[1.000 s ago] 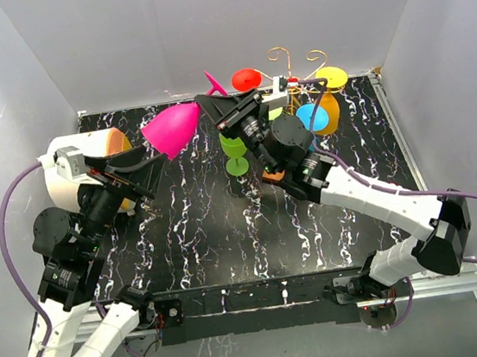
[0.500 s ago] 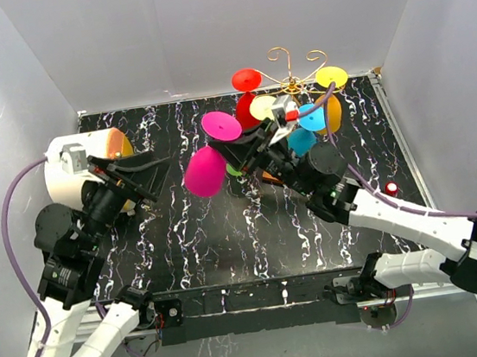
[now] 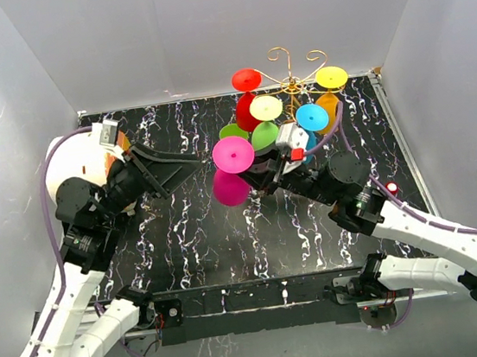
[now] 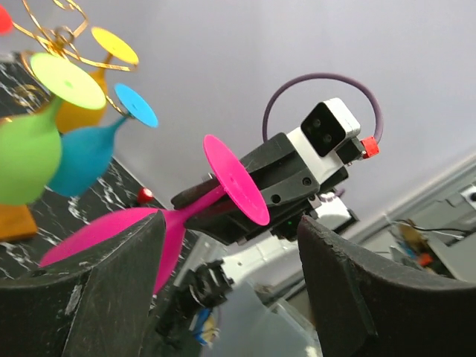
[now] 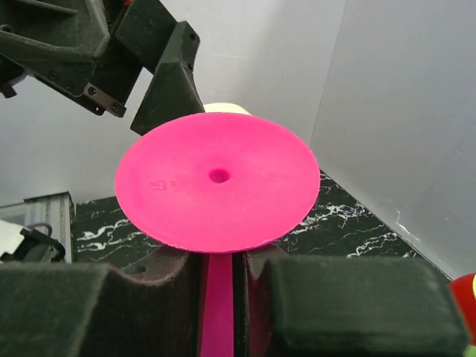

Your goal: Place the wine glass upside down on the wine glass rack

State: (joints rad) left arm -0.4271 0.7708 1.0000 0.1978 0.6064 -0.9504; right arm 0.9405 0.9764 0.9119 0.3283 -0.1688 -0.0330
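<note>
A pink wine glass (image 3: 233, 155) hangs upside down, foot up and bowl (image 3: 229, 188) down, above the table just front-left of the rack. My right gripper (image 3: 257, 169) is shut on its stem (image 5: 218, 297), right under the round foot (image 5: 216, 178). My left gripper (image 3: 191, 164) is open and empty, just left of the glass and apart from it. In the left wrist view its fingers (image 4: 97, 297) frame the pink glass (image 4: 236, 181). The gold wire wine glass rack (image 3: 295, 71) stands at the back with several coloured glasses hanging on it; its base is mostly hidden.
Red (image 3: 245, 79), yellow (image 3: 330, 77), pale yellow (image 3: 265, 107), blue (image 3: 311, 117) and green (image 3: 265, 135) glasses crowd the rack's near side. A white cylinder (image 3: 64, 158) stands at the left behind my left arm. White walls close in the black marbled table (image 3: 194, 245).
My right gripper has turned the pink glass from bowl pointing left to bowl down and pulled it forward beside the rack. My left arm has swung its open gripper right, toward the glass.
</note>
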